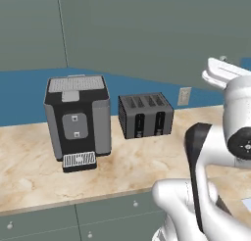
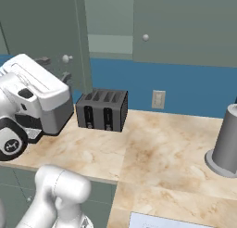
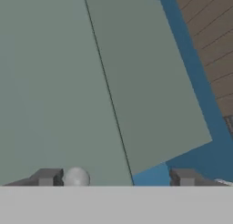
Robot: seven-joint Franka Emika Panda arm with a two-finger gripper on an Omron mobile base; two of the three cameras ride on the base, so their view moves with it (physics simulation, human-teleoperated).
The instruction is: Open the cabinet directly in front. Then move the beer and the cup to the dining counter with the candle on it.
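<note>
The cabinet door [image 2: 41, 23] stands swung out toward me, and a pale strip of the cabinet's inside with a shelf [image 2: 109, 42] shows to its right. In the hand view the door [image 3: 50, 82] is close up. Its round pale knob [image 2: 66, 59] [image 3: 76, 177] lies between my fingers, close to the left fingertip [image 3: 45, 176]. My gripper [image 3: 114, 177] [image 2: 55, 68] is open, its jaws wide apart and not clamping the knob. The white hand [image 1: 220, 71] reaches up at the right edge of the left base view. The beer, the cup and the dining counter are out of view.
A black and grey coffee machine [image 1: 78, 117] and a dark toaster [image 1: 145, 115] [image 2: 102, 110] stand on the marble worktop [image 2: 152, 148]. A grey cylinder [image 2: 229, 143] is at the right. A neighbouring cabinet door with a knob [image 2: 146, 37] is shut. Drawers [image 1: 98, 210] lie below.
</note>
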